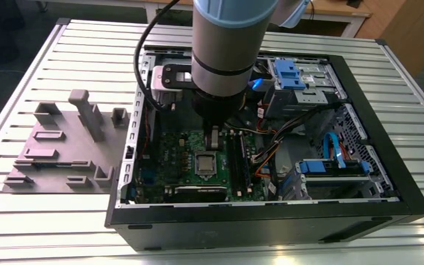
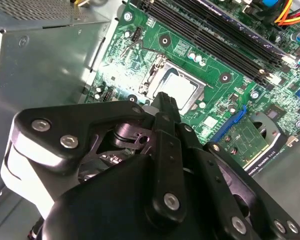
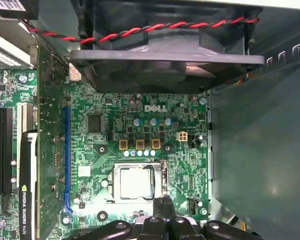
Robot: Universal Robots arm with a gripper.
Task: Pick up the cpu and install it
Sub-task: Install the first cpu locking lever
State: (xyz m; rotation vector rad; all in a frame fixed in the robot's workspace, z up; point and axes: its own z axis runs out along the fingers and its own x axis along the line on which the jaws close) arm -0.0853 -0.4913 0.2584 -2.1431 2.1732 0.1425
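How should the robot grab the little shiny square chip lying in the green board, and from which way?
Probably by two opposite edges of the cpu, coming straight down from above. It lies flat inside the socket frame on the green board, so only its thin edges offer a hold, and the frame blocks any sideways approach.

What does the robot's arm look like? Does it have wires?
The arm is a thick silvery-grey tube with a dark band, black lower down. A black cable loops beside it, and a white-and-black box sits on its side. The gripper is black jointed bars with shiny silver screws.
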